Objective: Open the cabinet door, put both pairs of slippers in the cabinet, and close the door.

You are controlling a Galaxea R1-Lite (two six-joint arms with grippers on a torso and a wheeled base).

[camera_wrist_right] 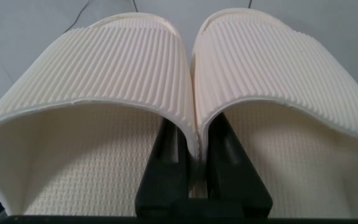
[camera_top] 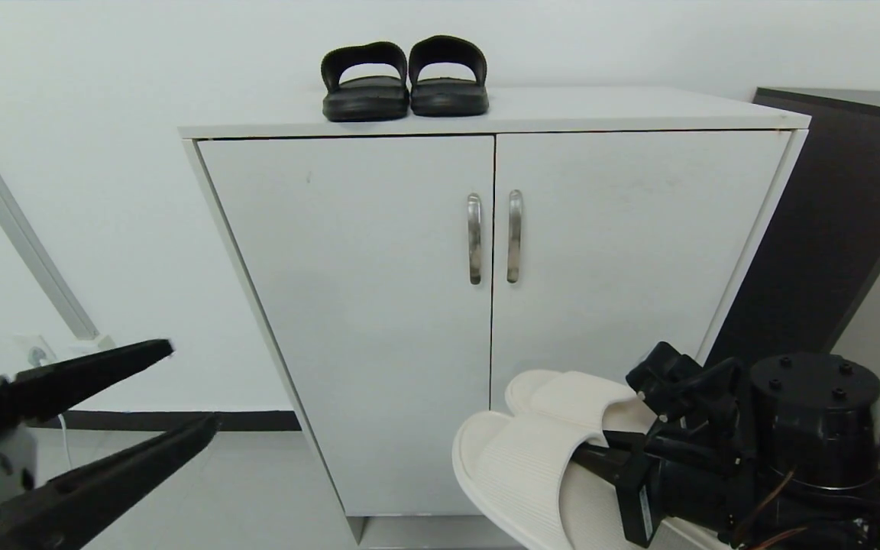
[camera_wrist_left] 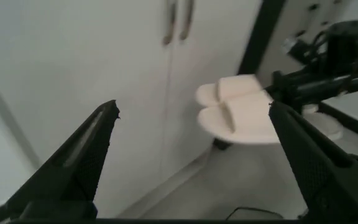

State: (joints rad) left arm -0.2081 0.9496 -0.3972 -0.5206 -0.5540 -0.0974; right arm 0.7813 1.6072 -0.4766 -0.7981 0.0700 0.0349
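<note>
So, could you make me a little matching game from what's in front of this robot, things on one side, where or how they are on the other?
Things: 1 black rubber slide slippers; 2 cream ribbed slippers; 3 white cabinet doors; 4 left pincer.
States: A open, empty; B on the cabinet top; C shut; D gripped by the right pincer.
Pairs: 1-B; 2-D; 3-C; 4-A.

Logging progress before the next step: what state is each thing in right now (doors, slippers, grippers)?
Left cabinet door: shut.
Right cabinet door: shut.
Black slippers: side by side on the cabinet top, untouched.
White slippers: clamped side by side, held up low in front of the right cabinet door.
Left gripper: open, empty.
Right gripper: shut on the white slippers' inner walls.
</note>
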